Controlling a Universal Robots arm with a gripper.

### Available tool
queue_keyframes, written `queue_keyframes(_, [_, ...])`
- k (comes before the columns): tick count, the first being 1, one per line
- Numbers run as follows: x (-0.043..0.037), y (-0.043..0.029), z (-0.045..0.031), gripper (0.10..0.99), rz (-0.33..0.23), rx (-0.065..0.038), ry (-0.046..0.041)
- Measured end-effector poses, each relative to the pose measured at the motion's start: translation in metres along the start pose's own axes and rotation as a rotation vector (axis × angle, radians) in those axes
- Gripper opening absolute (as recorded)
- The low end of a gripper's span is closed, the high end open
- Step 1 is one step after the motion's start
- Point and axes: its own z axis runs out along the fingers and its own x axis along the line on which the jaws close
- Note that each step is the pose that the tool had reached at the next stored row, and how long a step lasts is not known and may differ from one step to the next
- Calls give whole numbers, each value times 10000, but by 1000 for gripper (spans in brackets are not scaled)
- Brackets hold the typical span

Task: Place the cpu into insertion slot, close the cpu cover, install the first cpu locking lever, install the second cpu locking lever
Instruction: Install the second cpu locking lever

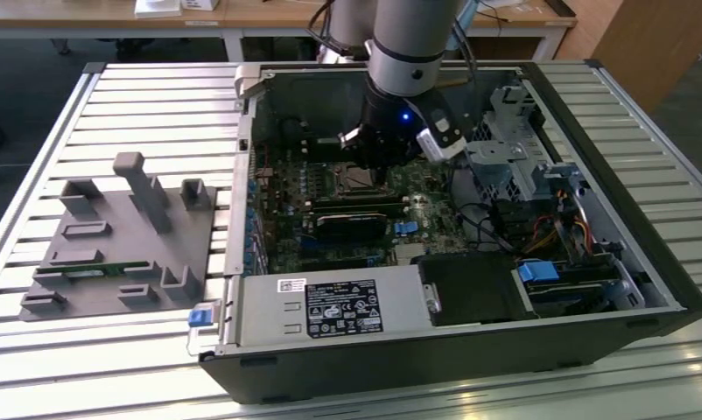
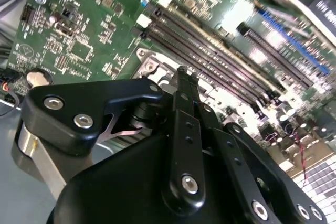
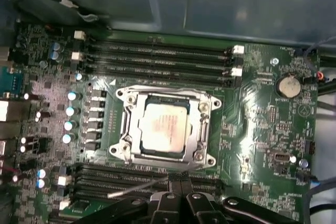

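In the first wrist view the cpu point(image 3: 165, 128) lies flat in its socket on the green motherboard, its dull silver top showing through the window of the cpu cover point(image 3: 202, 124). The shiny cover lies down over it. A thin silver locking lever point(image 3: 137, 188) slants over the memory slots beside the socket, and its end reaches my fingertips. My gripper point(image 3: 181, 178) is shut, with its black fingers pressed together just outside the socket's edge. I cannot tell whether they touch the lever. In the exterior view the gripper point(image 1: 370, 173) hangs low over the socket point(image 1: 351, 179).
The open computer case point(image 1: 445, 350) lies on a slatted metal table. Memory slots point(image 3: 157, 56) flank the socket on two sides. A drive cage point(image 1: 508, 144) and cables point(image 1: 491, 227) crowd the exterior view's right. A grey parts fixture point(image 1: 117, 236) sits on that view's left.
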Motion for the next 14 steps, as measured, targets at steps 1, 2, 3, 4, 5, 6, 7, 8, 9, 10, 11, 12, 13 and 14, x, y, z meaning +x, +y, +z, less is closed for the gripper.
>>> queue_keyframes(1, [2,-20,-1,106,0,0,0])
queue_keyframes(2, [4,-41,-2,106,0,0,0])
queue_keyframes(3, [5,-58,-3,106,0,0,0])
queue_keyframes(4, [7,-71,-4,106,0,1,0])
queue_keyframes(5, [15,-81,-4,106,1,0,-1])
queue_keyframes(6, [37,-86,-3,106,1,-1,-1])
queue_keyframes(7, [71,-87,-2,106,-1,-1,0])
queue_keyframes(8, [115,-83,2,106,0,-3,-1])
queue_keyframes(9, [154,-80,5,106,0,-3,-2])
queue_keyframes(10, [183,-78,6,106,-2,-4,-1])
queue_keyframes(11, [204,-77,8,106,-1,-8,-1])
queue_keyframes(12, [218,-76,9,106,0,-11,-1])
queue_keyframes(13, [232,-75,13,106,0,-15,-2])
queue_keyframes(14, [250,-74,19,106,-1,-18,-2])
